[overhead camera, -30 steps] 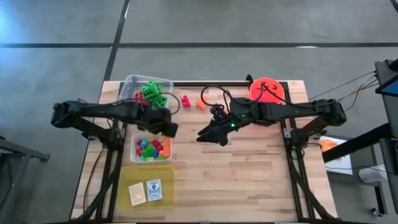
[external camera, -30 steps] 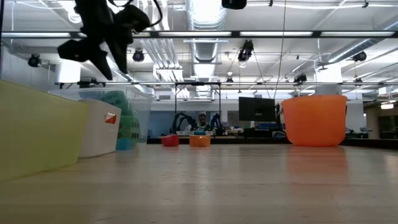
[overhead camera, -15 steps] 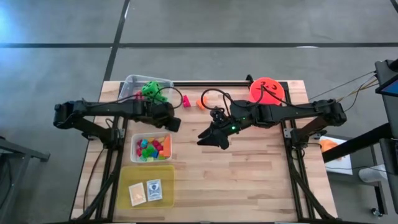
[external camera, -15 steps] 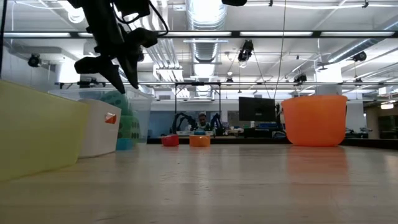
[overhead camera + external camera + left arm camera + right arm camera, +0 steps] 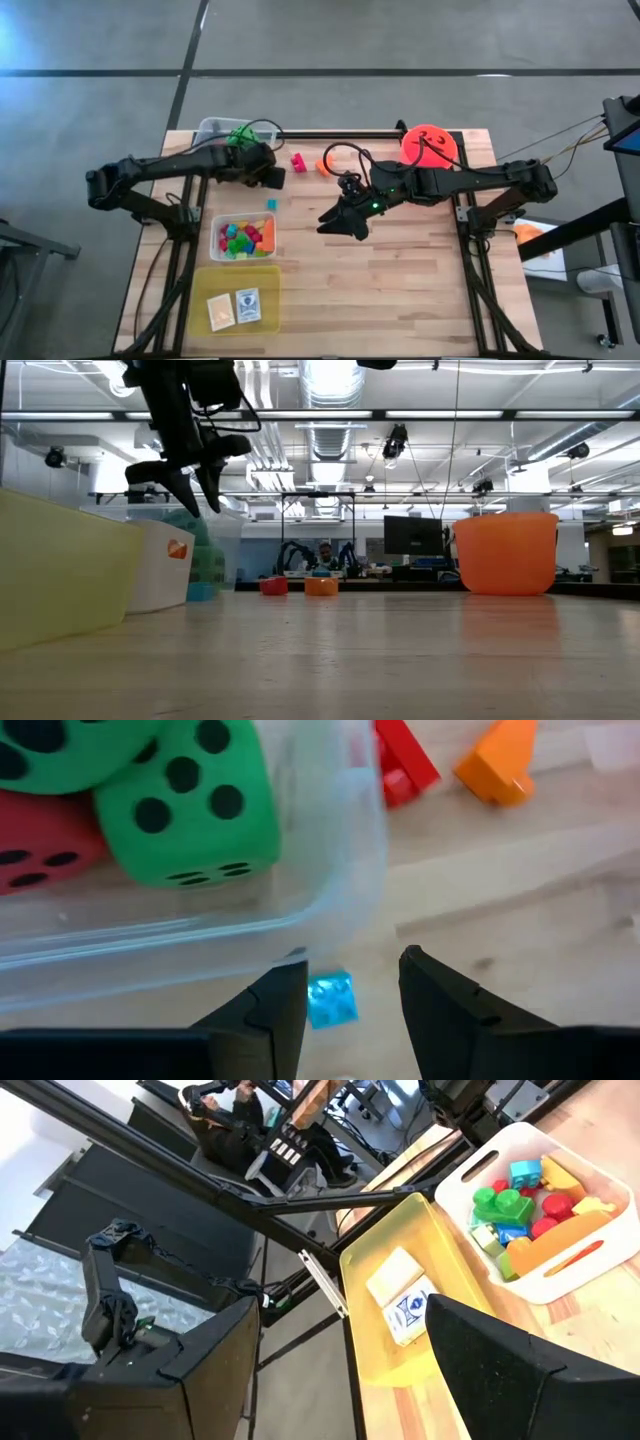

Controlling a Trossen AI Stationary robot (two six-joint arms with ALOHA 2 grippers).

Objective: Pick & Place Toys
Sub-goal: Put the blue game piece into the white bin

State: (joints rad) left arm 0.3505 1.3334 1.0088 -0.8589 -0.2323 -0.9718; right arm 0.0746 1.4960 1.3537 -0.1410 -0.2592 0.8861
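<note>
A blue block (image 5: 331, 999) lies loose on the surface (image 5: 400, 270), right below the gap between the left tool's (image 5: 350, 995) fingers, which stand apart and grasp nothing. In the high view the same block (image 5: 270, 203) sits just in front of the left tool (image 5: 272, 176), between it and the white tub (image 5: 243, 238). Just beside the left tool is the corner of a clear tub (image 5: 330, 870), its wall close above the blue block; inside lie a green die (image 5: 185, 815) with black dots and a red-looking die (image 5: 40, 850) next to it. Beyond that wall, on the bare surface, lie a pink block (image 5: 298, 162) and an orange block (image 5: 323, 166), side by side and clear of both tools.

The white tub holds a heap of bright blocks (image 5: 240, 240) in green, pink, orange, blue and yellow. Next to it, farther from the left tool, a yellow tray (image 5: 235, 300) holds two flat cards (image 5: 234, 309); one carries a blue print too small to read.

The right tool (image 5: 338, 218) hangs over the middle of the surface, fingers spread and empty. Behind its arm stands the red-orange bucket (image 5: 430, 145), with black marks on top that form no readable word.
</note>
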